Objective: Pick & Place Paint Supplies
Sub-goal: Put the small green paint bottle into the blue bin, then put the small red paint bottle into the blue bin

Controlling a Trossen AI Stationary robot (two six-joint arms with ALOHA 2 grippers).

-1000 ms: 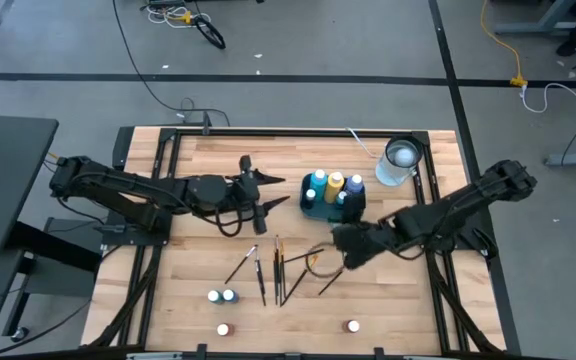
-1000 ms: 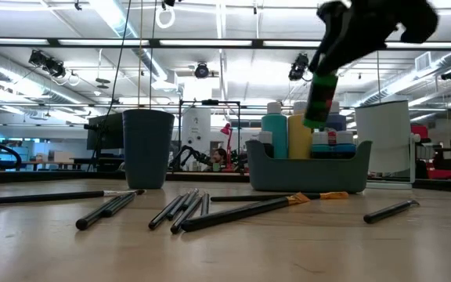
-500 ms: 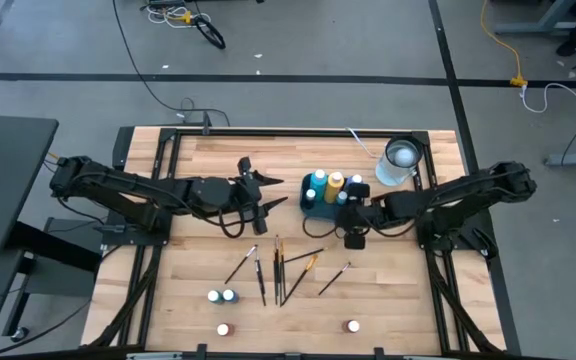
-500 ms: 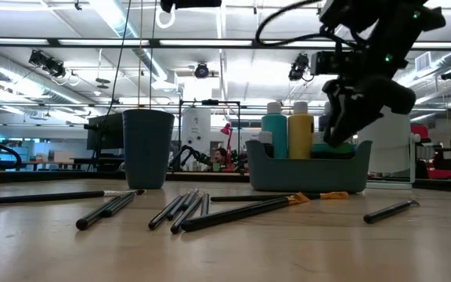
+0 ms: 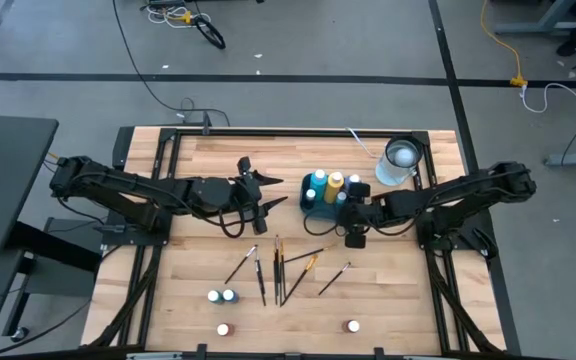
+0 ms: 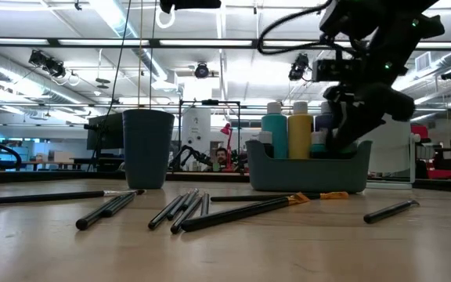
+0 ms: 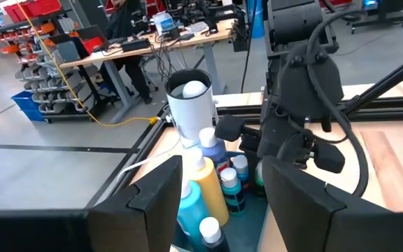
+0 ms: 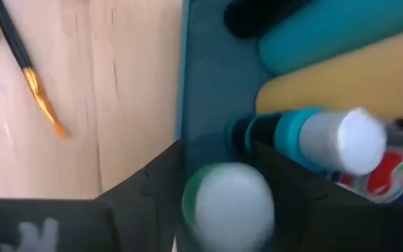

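No readable lettering on any label. Right gripper [image 5: 353, 232] sits at the blue-grey plastic caddy [image 5: 313, 211], fingers part open around a white-capped green paint bottle [image 8: 226, 204] inside it. Four small bottles [image 5: 221, 296] stand loose on the wooden table [image 5: 208, 160]; about seven dark-handled brushes [image 5: 280, 265] lie mid-table. Left gripper [image 5: 266, 190] hovers beside the caddy, fingers spread.

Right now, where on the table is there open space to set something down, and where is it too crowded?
Bare wood lies at the table's far left corner, behind the left gripper, and along the right edge beside the lone front bottle. It is crowded around the blue caddy, where the right gripper hovers, and among the scattered brushes mid-table.
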